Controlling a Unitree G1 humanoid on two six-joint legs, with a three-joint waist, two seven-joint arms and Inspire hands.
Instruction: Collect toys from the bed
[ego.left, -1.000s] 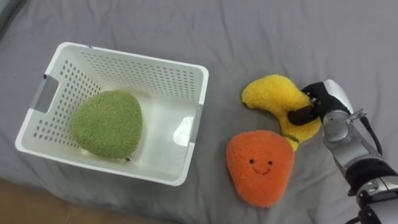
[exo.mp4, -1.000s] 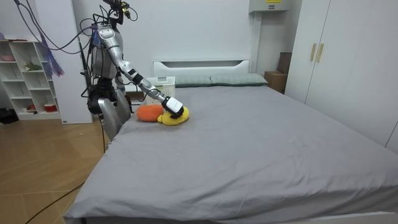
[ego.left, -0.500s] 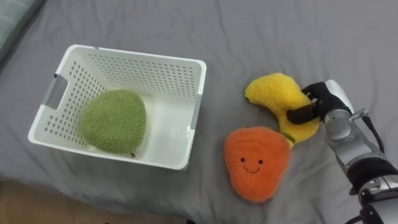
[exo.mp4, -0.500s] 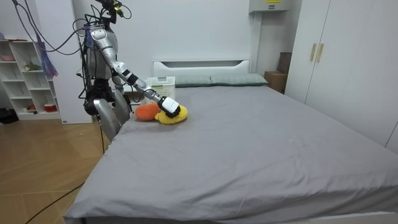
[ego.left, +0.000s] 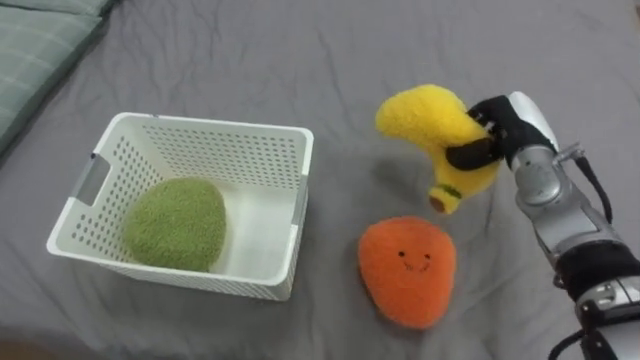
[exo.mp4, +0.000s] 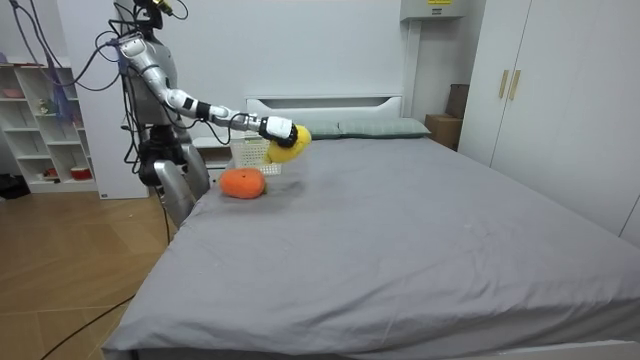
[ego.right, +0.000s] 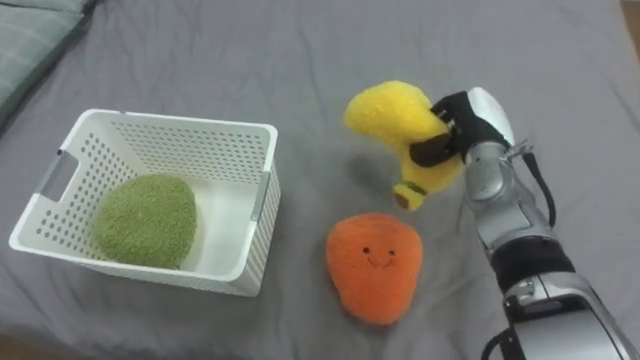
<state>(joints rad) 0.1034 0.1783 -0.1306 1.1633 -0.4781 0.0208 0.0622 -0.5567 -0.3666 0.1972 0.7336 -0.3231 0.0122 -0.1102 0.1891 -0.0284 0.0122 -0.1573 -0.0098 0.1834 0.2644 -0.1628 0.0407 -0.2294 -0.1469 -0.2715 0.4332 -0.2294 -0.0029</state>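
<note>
Your right hand (ego.left: 505, 128) has its fingers and thumb curled round the middle of the yellow banana toy (ego.left: 430, 125), holding it up clear of the grey bed (ego.left: 300, 50). It hangs beyond the orange toy (ego.left: 407, 270) and well to the right of the white basket (ego.left: 215, 123). Of the 3 toys, 1 green toy (ego.left: 175, 222) already lies in the basket's left half. The other 2 are outside it. The main risk, as I judge it, is the grip. You have soft plush by its middle only, and the bulk sticks out to the left of the hand. A quick swing toward the basket could make it twist or slide out and fall short onto the bed. Mind the basket's right wall too. The basket looks light, so if you come in low and catch that wall with the toy, you may shove or tip it. Aim for the open right half, because a drop onto the green toy could bounce back out. Keep the forearm high over the orange toy. In the room view it lies near the bed's edge on the robot's side, so a low sweep could knock it to the floor.
</note>
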